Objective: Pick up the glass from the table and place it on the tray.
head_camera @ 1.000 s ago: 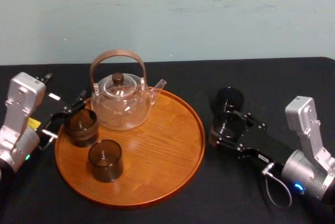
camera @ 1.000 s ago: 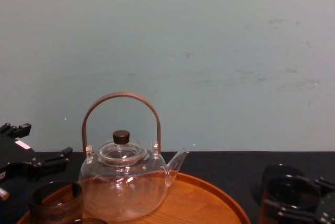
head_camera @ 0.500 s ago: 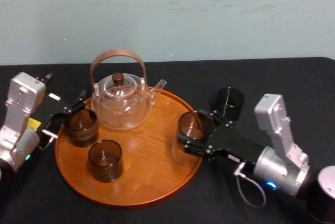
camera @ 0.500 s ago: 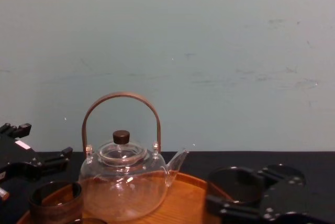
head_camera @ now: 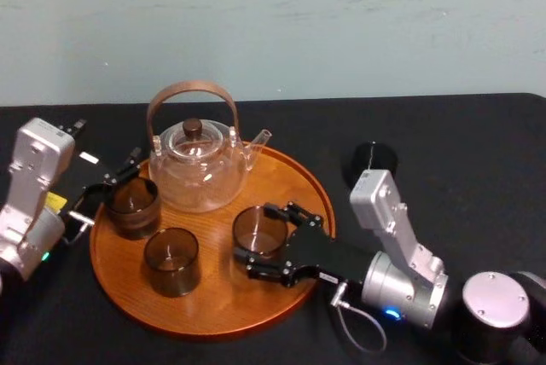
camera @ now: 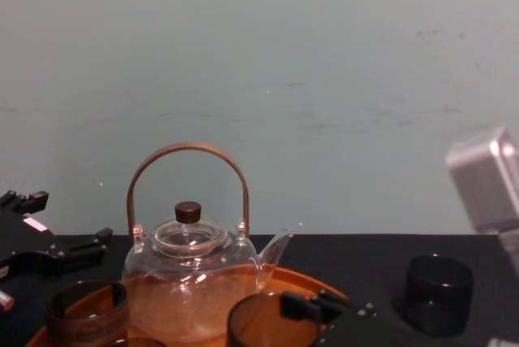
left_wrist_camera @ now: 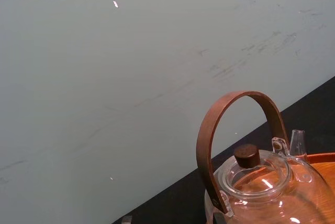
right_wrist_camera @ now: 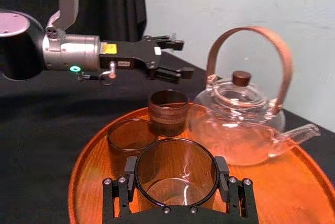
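My right gripper point(head_camera: 261, 247) is closed around the glass point(head_camera: 258, 230). One finger presses each side of its wall, just under the rim, so the round body cannot roll out or tip. I hold it upright with the mouth up, because this is how it must stand after I let go. The glass is now over the tray point(head_camera: 213, 301), in the free part of the wood on the side near me. I cannot tell if its base already touches the wood or hangs a little above it.

I think this place is a good one. The teapot point(head_camera: 198, 165) stands at the far side of the tray, apart from the glass. A cup point(head_camera: 171, 260) stands to my left of the glass, near it but not touching. There is room for my fingers to spread without hitting these things. In my judgement the carrying is almost done; what is left is to lower gently, release and pull back low and straight, because a side push could knock the cup.

My left gripper point(right_wrist_camera: 183, 55) is spread open at the left edge of the tray, just beside another cup point(head_camera: 132, 205). One more dark glass point(head_camera: 369, 162) is on the black table point(head_camera: 478, 152), to the right and apart from the tray
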Tool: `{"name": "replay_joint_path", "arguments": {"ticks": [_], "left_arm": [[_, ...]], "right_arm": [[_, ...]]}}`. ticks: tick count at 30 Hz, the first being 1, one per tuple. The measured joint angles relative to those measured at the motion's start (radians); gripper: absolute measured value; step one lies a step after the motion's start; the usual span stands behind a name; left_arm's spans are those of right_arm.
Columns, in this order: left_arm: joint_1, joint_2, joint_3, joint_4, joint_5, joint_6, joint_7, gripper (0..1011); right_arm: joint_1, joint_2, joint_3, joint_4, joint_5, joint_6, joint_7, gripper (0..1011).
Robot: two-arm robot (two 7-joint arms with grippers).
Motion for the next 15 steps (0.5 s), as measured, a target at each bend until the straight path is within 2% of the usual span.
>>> {"name": "replay_joint_path", "arguments": {"ticks": [15], "left_arm": [[0.000, 0.000, 0.000, 0.000, 0.000, 0.000, 0.000, 1001]], "right_arm": [[0.017, -0.015, -0.042, 0.039, 0.005, 0.002, 0.009, 904]]}}
